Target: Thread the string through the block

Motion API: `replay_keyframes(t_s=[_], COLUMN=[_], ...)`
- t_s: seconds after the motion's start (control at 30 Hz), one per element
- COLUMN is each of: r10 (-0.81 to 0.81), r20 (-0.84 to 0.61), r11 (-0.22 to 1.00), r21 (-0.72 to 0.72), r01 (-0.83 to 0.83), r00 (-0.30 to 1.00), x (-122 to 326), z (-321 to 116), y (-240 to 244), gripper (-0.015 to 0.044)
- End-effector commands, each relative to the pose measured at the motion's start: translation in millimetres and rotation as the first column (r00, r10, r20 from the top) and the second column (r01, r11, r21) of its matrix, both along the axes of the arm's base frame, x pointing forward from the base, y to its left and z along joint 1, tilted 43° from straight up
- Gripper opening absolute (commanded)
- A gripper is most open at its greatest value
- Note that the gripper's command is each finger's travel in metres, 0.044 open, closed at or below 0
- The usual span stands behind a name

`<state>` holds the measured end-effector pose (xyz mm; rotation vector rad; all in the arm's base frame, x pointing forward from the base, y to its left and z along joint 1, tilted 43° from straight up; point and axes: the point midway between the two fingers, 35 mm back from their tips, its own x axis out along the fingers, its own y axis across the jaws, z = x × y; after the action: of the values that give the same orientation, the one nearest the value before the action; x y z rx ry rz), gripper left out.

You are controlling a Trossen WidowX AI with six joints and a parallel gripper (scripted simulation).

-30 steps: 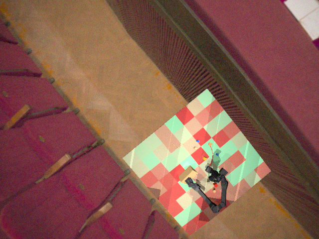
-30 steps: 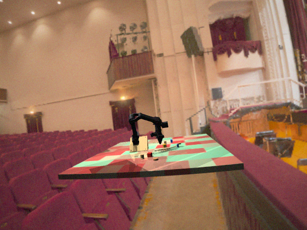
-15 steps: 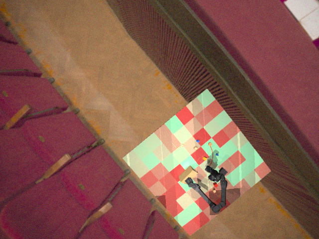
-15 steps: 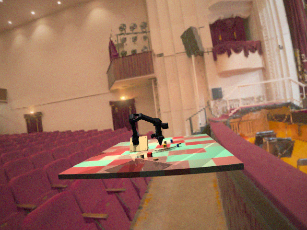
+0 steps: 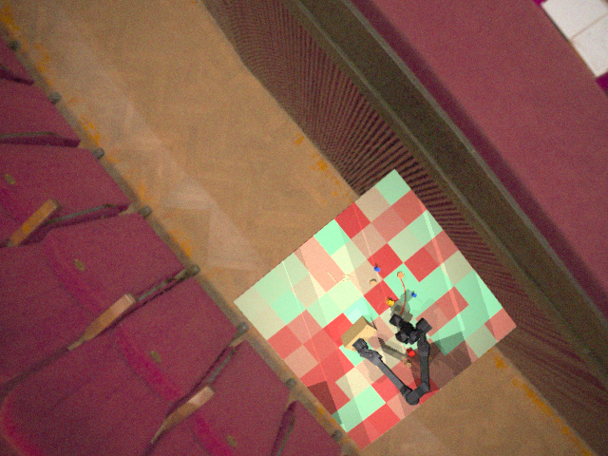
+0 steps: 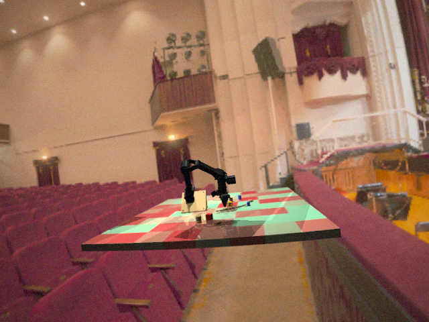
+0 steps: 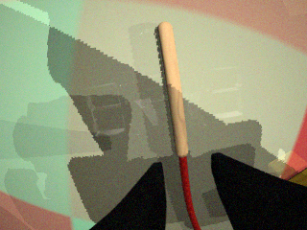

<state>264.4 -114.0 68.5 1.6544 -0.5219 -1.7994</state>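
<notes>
The wooden stick [image 7: 174, 96] lies on the table, seen in the wrist view. The red string [image 7: 187, 187] [image 5: 406, 294] runs from its near end. In the top view the string leads to the round button [image 5: 400, 275]. My gripper [image 7: 187, 166] [image 6: 224, 204] is partly open with nothing held. In the wrist view its two dark fingertips stand on either side of the string, just behind the stick's near end, apparently above the table. The pale wooden block [image 5: 354, 330] [image 6: 199, 202] stands beside the arm's base. Its hole cannot be made out. The arm hides the stick in the top view.
A yellow object [image 5: 389, 302] [image 7: 301, 178] lies near the gripper. Blue objects [image 5: 377, 269] [image 5: 413, 294] and a tan piece [image 5: 372, 282] lie farther out. Thin loose sticks [image 5: 345, 276] lie beyond the block. A red cube [image 5: 410, 352] [image 6: 209, 216] and a small round piece [image 5: 408, 364] lie between the arm links.
</notes>
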Motion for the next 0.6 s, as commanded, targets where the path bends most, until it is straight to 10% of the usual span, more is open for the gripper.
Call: replay_keyframes(t_s=[0.0, 0.57], r10=[0.004, 0.0], r20=[-0.007, -0.002], r11=[1.0, 1.0], r21=[-0.004, -0.003], r01=[-0.004, 0.0], r00=[1.0, 1.0], x=[-1.5, -2.5], z=[-5.0, -15.6], y=[-4.6, -15.5], gripper=[0.0123, 0.0071])
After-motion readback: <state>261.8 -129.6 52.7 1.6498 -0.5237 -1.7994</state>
